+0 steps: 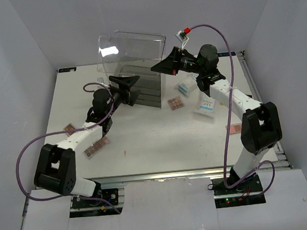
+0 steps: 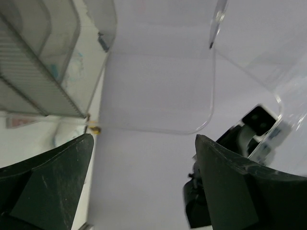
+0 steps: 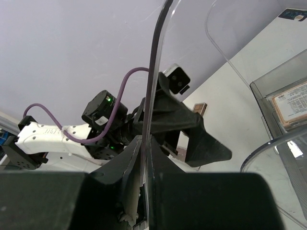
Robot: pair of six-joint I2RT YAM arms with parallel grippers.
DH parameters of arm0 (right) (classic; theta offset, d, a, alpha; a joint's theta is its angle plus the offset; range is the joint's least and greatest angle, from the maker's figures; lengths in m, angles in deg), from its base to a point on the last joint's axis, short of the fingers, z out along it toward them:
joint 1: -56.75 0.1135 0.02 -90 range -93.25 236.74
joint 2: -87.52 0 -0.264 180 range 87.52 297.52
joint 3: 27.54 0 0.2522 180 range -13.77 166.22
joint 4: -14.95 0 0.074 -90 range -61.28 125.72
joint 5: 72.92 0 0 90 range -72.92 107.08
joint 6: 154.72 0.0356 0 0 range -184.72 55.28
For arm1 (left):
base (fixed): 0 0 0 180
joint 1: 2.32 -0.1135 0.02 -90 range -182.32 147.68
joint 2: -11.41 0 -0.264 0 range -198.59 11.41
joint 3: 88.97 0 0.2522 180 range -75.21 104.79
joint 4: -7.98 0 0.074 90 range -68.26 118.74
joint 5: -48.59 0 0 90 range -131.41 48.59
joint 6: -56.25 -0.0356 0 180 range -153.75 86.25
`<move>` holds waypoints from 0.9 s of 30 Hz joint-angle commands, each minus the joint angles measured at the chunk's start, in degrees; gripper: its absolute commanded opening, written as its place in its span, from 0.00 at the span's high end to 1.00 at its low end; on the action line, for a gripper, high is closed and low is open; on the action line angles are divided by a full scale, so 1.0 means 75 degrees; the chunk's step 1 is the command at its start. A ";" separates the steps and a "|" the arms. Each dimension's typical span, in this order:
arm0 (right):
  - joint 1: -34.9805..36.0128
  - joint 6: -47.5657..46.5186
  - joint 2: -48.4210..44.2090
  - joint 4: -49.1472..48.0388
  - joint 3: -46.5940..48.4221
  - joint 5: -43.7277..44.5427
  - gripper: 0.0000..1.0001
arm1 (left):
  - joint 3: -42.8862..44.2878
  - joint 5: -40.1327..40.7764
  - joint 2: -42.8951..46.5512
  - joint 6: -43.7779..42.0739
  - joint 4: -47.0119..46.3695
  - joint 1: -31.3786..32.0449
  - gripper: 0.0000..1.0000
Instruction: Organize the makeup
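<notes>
The makeup lies scattered on the table. A brown-pink palette (image 1: pixel 175 103) sits in front of the box and two white-and-blue packets (image 1: pixel 205 107) (image 1: pixel 184 87) lie to its right. Another brown palette (image 1: pixel 97 147) and a small one (image 1: pixel 68 128) lie at the left. My right gripper (image 1: pixel 160 67) (image 3: pixel 145 141) is shut on the edge of the raised clear lid (image 1: pixel 131 49) (image 3: pixel 152 91). My left gripper (image 1: pixel 131 80) (image 2: pixel 144 139) is open and holds nothing, just left of the box's front, under the lid (image 2: pixel 192 72).
The big clear box with dark drawers (image 1: pixel 146 89) (image 2: pixel 38 81) stands at the back centre. One drawer holds a flat orange-brown item (image 3: pixel 292 103). White walls close in the table (image 1: pixel 161 141) at the back and both sides. An orange item (image 1: pixel 232 128) lies by the right arm.
</notes>
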 commanded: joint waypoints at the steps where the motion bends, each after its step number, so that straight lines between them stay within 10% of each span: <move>1: -0.0082 -0.0213 -0.0439 -0.0851 -0.0008 0.0075 0.88 | -0.1082 -0.0171 0.1131 -0.1462 0.1433 -0.0056 0.02; 14: -0.0094 -0.0569 -0.0611 -0.0579 -0.0229 0.0008 0.88 | -0.2205 0.0208 0.2878 -0.4227 0.5096 -0.1019 0.02; 27: -0.0094 -0.0609 -0.0728 -0.0524 -0.0370 -0.0039 0.88 | -0.0543 0.2344 0.3210 -0.0680 1.0611 -0.1916 0.02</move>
